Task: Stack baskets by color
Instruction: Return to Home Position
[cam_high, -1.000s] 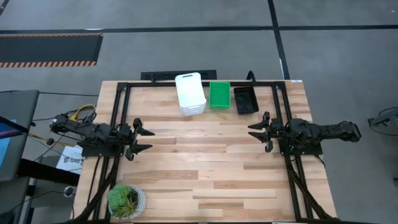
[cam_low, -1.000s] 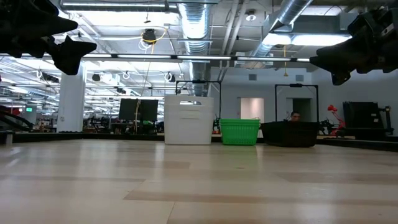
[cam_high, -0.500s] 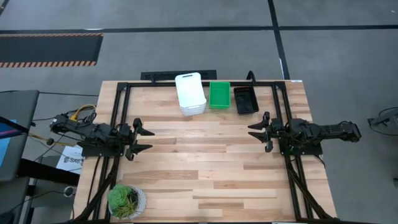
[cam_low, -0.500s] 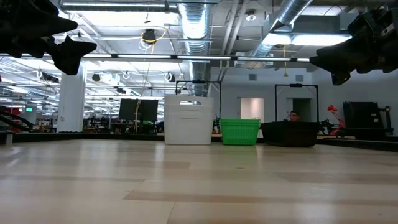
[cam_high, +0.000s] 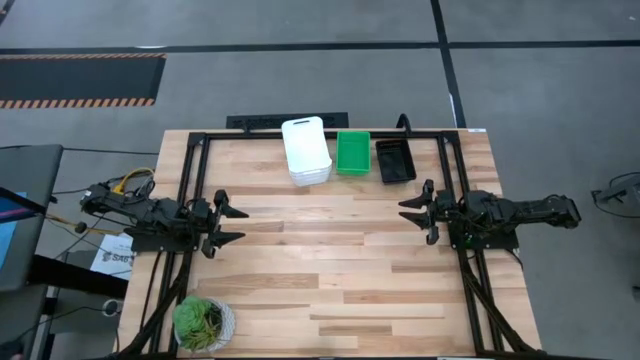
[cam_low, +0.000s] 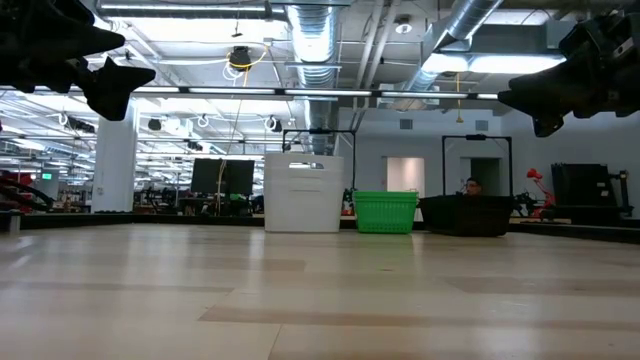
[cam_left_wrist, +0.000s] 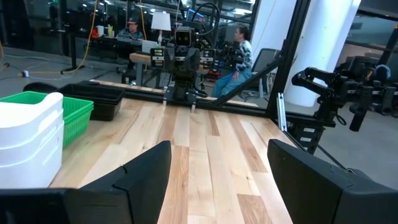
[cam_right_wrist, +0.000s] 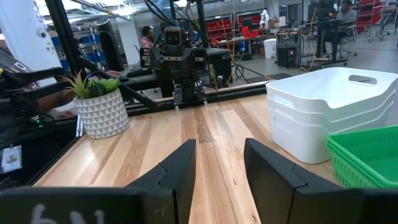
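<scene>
Rims are likely offering the best hold on the light, stiff white rectangular plastic baskets (cam_high: 306, 150), green mesh baskets (cam_high: 352, 152) and black plastic baskets (cam_high: 394, 160) — all sitting stacked along the wooden table's (cam_high: 330, 280) far edge. Left gripper (cam_high: 240, 225) and right gripper (cam_high: 405, 213) are hovering spread, empty.

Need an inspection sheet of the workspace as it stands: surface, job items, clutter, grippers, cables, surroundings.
Surface: wood table, middle bare.
Job's things: white stack, green stack and black stack in a row along the far edge, each of one colour.
Clutter: potted plant at the near left corner.
Grippers: left gripper open and empty over the left side. Right gripper open and empty over the right side. Both are raised off the wood.
Cables: yellow cables by the left arm's base, off the table.
Surroundings: people seated in the room beyond.
</scene>
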